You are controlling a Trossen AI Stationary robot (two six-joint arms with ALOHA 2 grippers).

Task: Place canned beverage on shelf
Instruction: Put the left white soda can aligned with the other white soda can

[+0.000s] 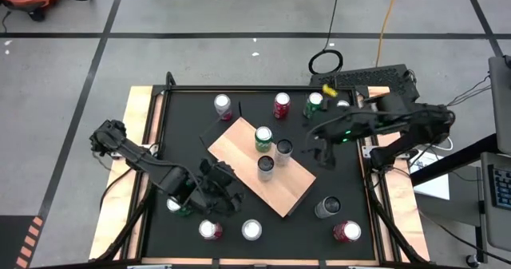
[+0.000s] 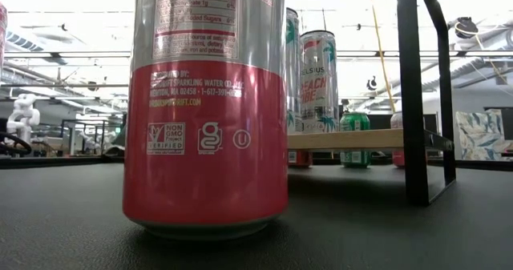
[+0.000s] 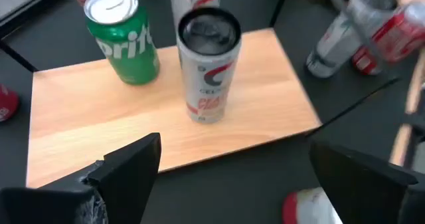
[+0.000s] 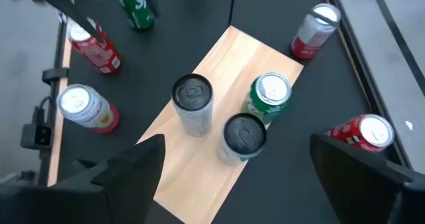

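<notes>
The landmark is the flat light-tan wooden shelf (image 1: 263, 167), which sits slanted in the middle of the black table (image 1: 343, 181).

Closest to the low camera stands a tall can with a red bottom and silver top (image 2: 207, 110). It fills that view, because it is so near the camera.

The left gripper (image 1: 214, 191) hangs just off the shelf's near-left edge. Its two dark fingers (image 3: 126, 167) are spread wide and hold nothing. It faces the shelf, most likely so it can reach for a can next. A green can (image 1: 177, 206) sits on the table right by it.

On the shelf stand three cans close together: a short green soda can (image 1: 263, 138), a tall silver can with a dark top (image 1: 266, 168), and another tall silver can (image 1: 283, 149). They stand up straight so they will not roll.

The right gripper (image 1: 323, 151) hovers just past the shelf's far-right side. Its fingers are also wide apart and empty.

More cans wait on the table around the shelf, such as a red can (image 1: 282, 104) beyond it. They are not on the shelf yet.
</notes>
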